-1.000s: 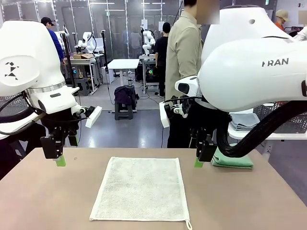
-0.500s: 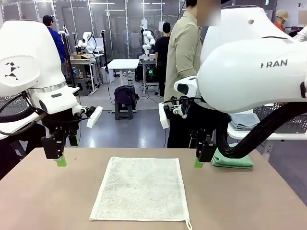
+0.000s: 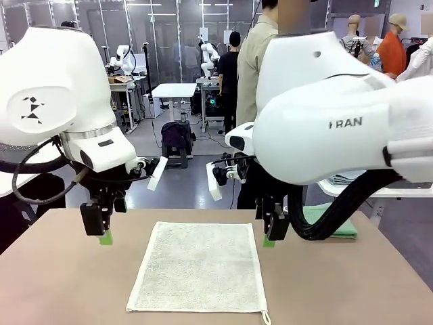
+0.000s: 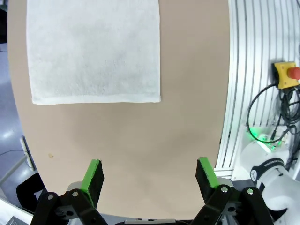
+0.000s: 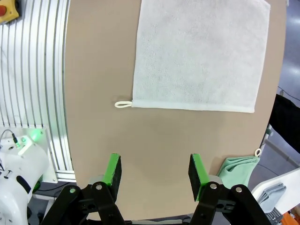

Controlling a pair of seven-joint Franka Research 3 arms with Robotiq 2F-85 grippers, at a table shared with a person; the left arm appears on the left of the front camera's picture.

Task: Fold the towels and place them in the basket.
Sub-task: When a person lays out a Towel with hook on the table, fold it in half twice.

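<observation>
Towel (cream) (image 3: 199, 267) lies flat, unfolded, mid table (image 3: 54, 284), w/ hang loop (image 3: 266, 317) at its near-R corner. L gripper (image 3: 103, 235) hovers left of towel's far-L corner, apart from it, fingers spread wide, nothing btwn. R gripper (image 3: 268, 238) hovers near far-R corner, fingers apart, also empty. Green towel (image 3: 335, 229), folded, sits at table's far-R edge behind R arm. Risks, my read: cloth is thin & flat on a hard top, so pads may scrape table or catch only fuzz and corner slips. If the 2 arms grab or lift unevenly, fold goes skewed. R arm's black cable (image 3: 365, 191) hangs close to green towel and could drag it off. Surface: plain tan, matte. Room: open lab, grey floor, benches far back, person (image 3: 254, 68) in khaki shirt standing beyond far edge.
</observation>
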